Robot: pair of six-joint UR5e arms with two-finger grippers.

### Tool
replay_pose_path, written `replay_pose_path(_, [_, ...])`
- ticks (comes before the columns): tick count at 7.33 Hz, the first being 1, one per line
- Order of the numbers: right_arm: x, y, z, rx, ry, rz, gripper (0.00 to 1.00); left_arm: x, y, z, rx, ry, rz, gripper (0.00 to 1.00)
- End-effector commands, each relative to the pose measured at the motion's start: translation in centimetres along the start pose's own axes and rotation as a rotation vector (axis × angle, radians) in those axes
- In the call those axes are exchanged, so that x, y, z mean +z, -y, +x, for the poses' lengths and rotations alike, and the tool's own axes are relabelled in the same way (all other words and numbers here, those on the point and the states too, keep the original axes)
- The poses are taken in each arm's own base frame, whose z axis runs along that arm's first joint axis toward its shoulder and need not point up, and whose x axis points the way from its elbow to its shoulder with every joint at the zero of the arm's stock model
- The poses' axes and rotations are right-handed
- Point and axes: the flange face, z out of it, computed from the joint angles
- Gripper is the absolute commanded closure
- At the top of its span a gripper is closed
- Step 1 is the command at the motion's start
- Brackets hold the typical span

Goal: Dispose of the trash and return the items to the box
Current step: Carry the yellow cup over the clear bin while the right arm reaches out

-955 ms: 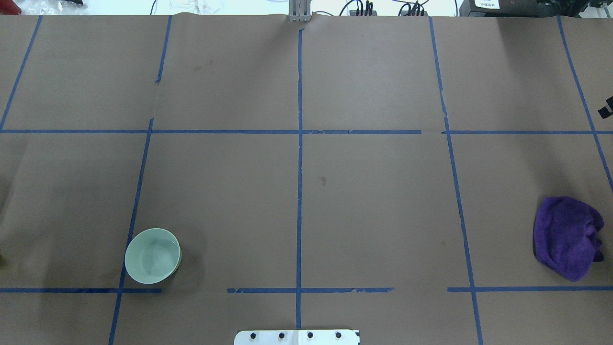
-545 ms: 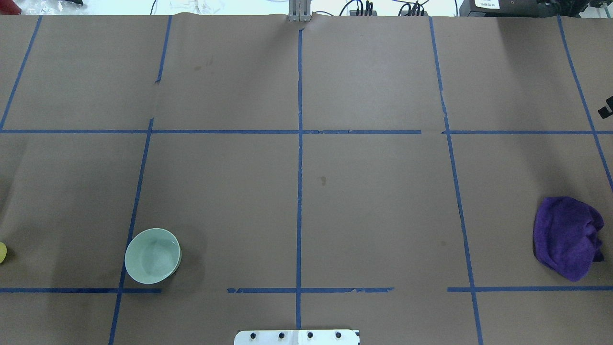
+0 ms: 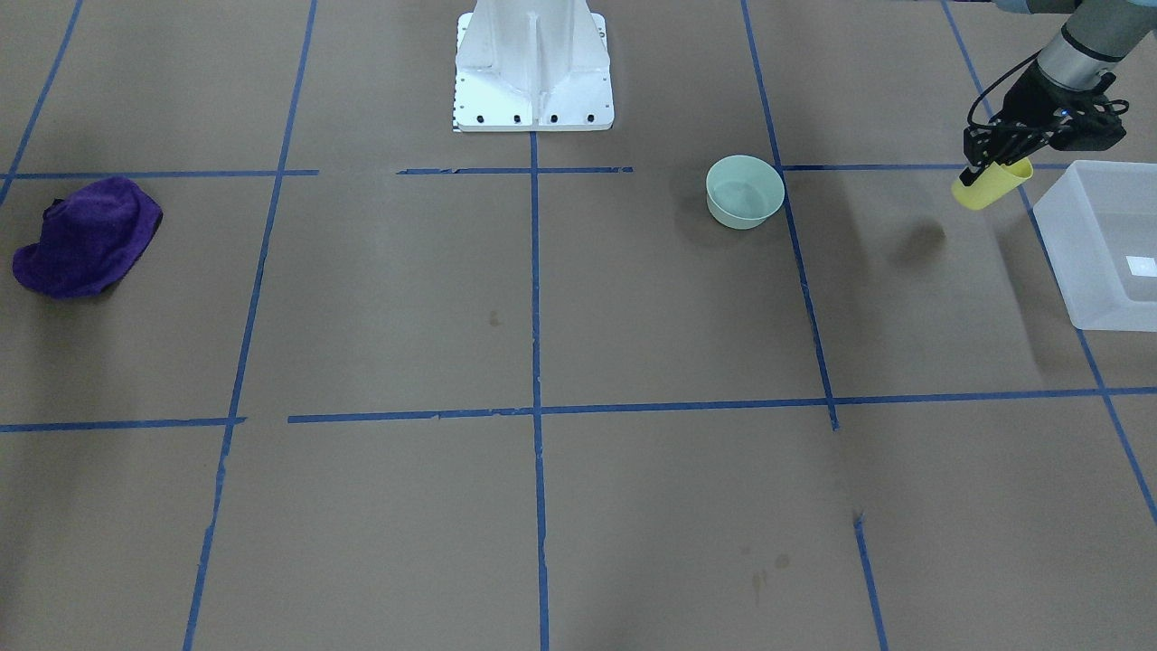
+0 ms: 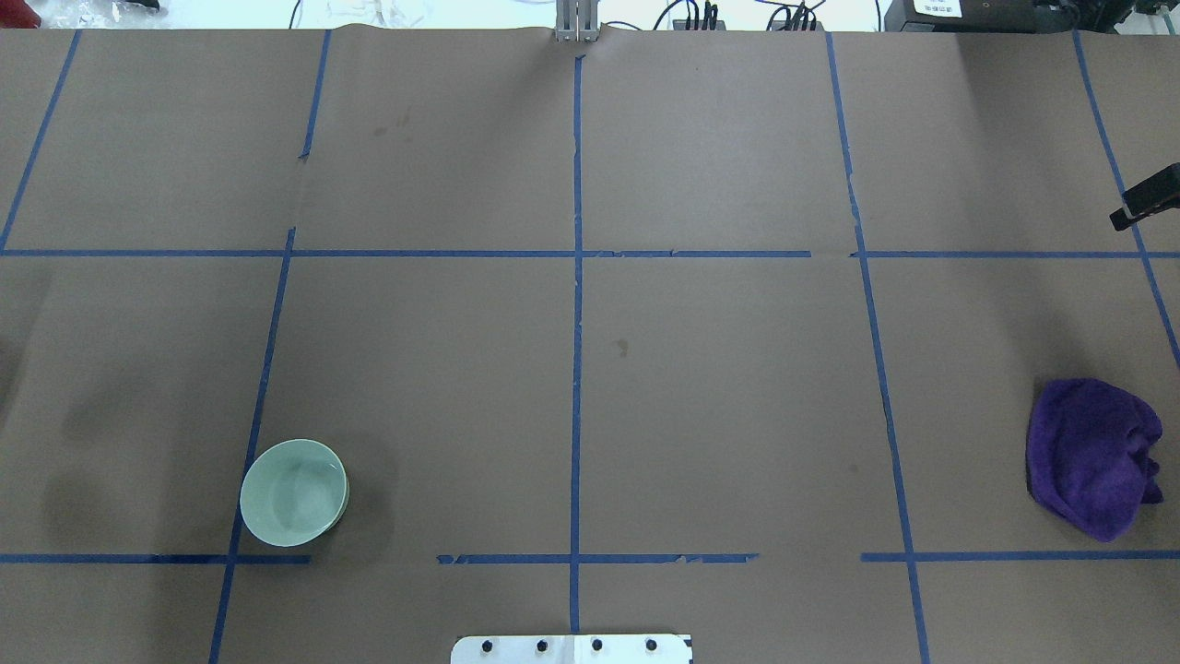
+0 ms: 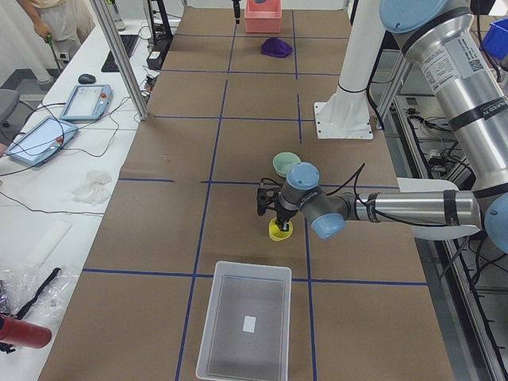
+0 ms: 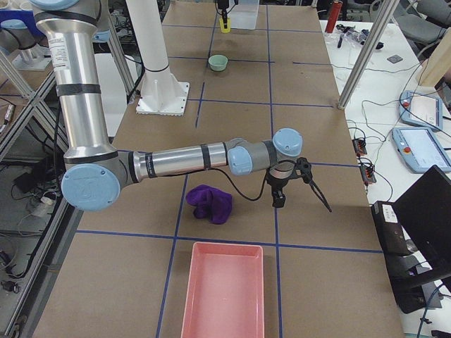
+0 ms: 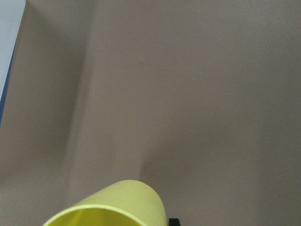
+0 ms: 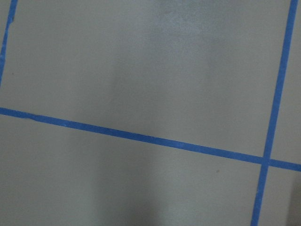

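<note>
Yellow tapered plastic cup [image 3: 992, 184] looks light, thin-walled and slick, your left gripper [image 3: 983, 169] jaws closed on its wall, so squeeze gently.

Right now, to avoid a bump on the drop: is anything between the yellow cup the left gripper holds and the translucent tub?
Nothing visible. The yellow plastic cup, lifted in the left gripper, has only brown paper between it and the translucent whitish rectangular tub.

Brown table [image 4: 737, 415] gridded with blue tape [image 4: 577, 415], seemingly a white bench [image 5: 48, 214] alongside.
</note>
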Motion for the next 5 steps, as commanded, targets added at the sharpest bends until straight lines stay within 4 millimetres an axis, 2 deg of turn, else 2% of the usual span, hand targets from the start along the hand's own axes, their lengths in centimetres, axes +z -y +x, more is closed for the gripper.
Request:
replay_pose_path(1, [1.7,-0.2,-2.8,0.053,0.031,0.033,0.00,-5.6,8.0,-5.3,0.146,0.144,0.107,1.00])
replay_pose_path(2, [2.6,-0.4,-3.8,0.065,0.038,0.030,0.00,-8.3,13.4,-7.3,0.227,0.233,0.115,1.00])
replay_pose_path(3, [3.1,-0.5,-4.8,0.088,0.044,0.023,0.00,-11.0,19.5,-9.5,0.293,0.348,0.128,1.00])
replay_pose_path(4, [3.5,-0.7,-5.8,0.099,0.048,0.016,0.00,-9.8,22.8,-13.0,0.365,0.405,0.068,1.00])
replay_pose_path(5, [3.8,-0.7,-6.1,0.099,0.048,0.011,0.00,-7.6,22.2,-16.3,0.331,0.405,0.005,1.00])
